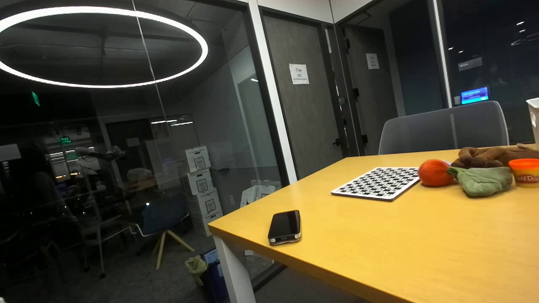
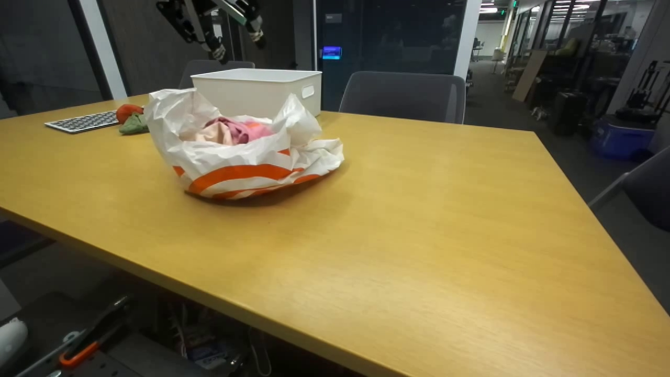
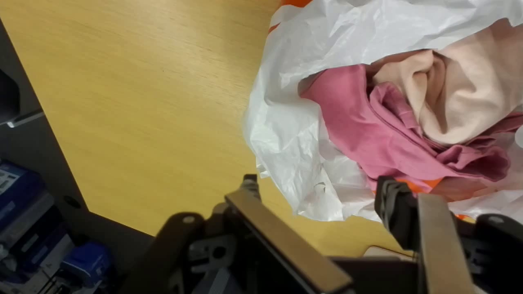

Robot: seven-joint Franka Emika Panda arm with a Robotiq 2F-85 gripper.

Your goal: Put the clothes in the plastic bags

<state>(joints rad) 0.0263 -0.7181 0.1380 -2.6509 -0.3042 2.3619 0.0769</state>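
Tub [image 1: 525, 173]: "Play-Doh" — letters slightly blurred
Door papers [image 1: 299, 74]: print too small to read
Plate [image 1: 470, 64]: characters — too blurred to tell

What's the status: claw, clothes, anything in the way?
Claw open, empty, clear of the plastic bag. Pink and beige clothes inside it. No obstruction seen between claw and bag.

bright ring light [image 1: 84, 9] | dark glass wall [image 1: 227, 109] | grey doors [image 1: 303, 118] | grey chairs [image 2: 403, 97] | yellow table [image 2: 445, 235] | dark floor [image 2: 494, 99]

Bright ring light [image 1: 84, 9], dark glass [image 1: 126, 126], soft sheen on table [image 2: 445, 298], blurred tool [image 3: 319, 188]
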